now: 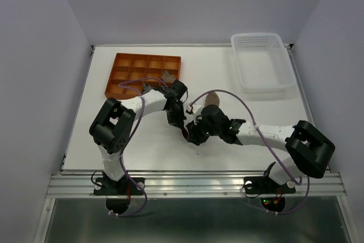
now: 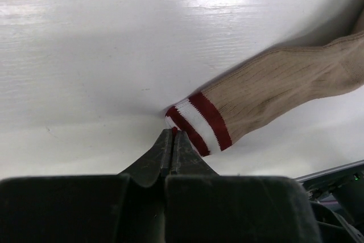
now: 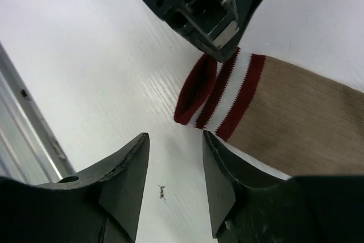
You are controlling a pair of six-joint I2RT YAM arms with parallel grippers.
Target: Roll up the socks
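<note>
We are pinching the striped cuff of the tan ribbed fabric sock (image 2: 273, 92), lying mid-counter (image 1: 153, 149), with our left hand (image 2: 172, 135), probably to anchor the roll. Our right hand (image 3: 175, 138) is hanging spread beside the cuff. The orange compartmented tray (image 1: 122, 78) near the far left corner is holding a brownish bundle (image 1: 168, 76), while the white mesh basket (image 1: 257, 37) at the far right corner is showing us nothing inside.

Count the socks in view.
2. A striped tan sock lies on the table, near its middle; what looks like a bundled sock sits in the orange tray. More may be hidden.
</note>
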